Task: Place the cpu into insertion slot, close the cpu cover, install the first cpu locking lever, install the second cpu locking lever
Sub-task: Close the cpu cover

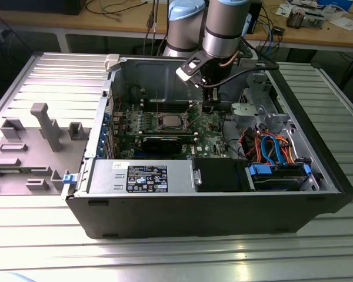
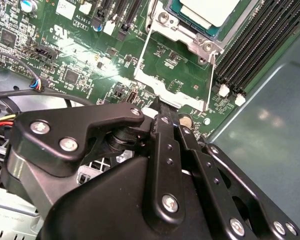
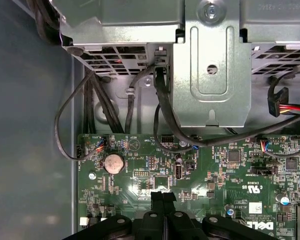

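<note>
Ribbed grey metal tabletop [image 1: 165, 258] bears an open black computer case [image 1: 223, 217]. On its green motherboard [image 2: 90, 55], the thin silver windowed cpu cover [image 2: 177, 95] lies swung open toward the gripper [image 2: 162, 105], whose fingers are pressed together at its free edge. The silver-topped square cpu [image 2: 205, 10] sits flat in the metal-framed insertion slot [image 2: 182, 34].

Ext. view looked down at an angle into the open case [image 1: 212, 202] on the tabletop [image 1: 165, 258], mid-range. Both wrist cams sat close over the board [image 2: 90, 65] [image 3: 140, 167], tool [image 2: 160, 106] [image 3: 162, 195] in foreground. Second wrist view faced the slot [image 2: 176, 31], first wrist view the drive cage [image 3: 210, 75]. They shared the board strip by the tool.
</note>
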You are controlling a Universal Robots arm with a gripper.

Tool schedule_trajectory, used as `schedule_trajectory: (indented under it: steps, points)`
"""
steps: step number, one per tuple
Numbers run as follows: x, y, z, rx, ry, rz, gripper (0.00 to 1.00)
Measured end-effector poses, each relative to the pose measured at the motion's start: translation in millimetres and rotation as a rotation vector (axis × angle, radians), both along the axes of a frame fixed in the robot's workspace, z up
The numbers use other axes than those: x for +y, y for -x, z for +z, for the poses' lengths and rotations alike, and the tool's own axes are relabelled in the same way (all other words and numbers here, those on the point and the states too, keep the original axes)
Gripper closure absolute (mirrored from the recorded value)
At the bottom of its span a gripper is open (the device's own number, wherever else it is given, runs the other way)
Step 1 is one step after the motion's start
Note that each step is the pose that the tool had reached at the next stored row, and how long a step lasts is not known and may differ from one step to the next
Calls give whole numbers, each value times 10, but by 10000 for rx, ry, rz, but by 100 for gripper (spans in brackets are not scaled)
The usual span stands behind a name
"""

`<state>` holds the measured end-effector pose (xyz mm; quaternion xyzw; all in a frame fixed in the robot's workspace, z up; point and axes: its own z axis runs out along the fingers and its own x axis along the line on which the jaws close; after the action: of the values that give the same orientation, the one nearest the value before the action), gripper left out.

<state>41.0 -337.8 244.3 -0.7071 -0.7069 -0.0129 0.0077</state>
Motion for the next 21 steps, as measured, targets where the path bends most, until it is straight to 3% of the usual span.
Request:
schedule_trajectory:
  steps: [21]
  points:
    - [0, 90, 0, 0, 0, 1, 89]
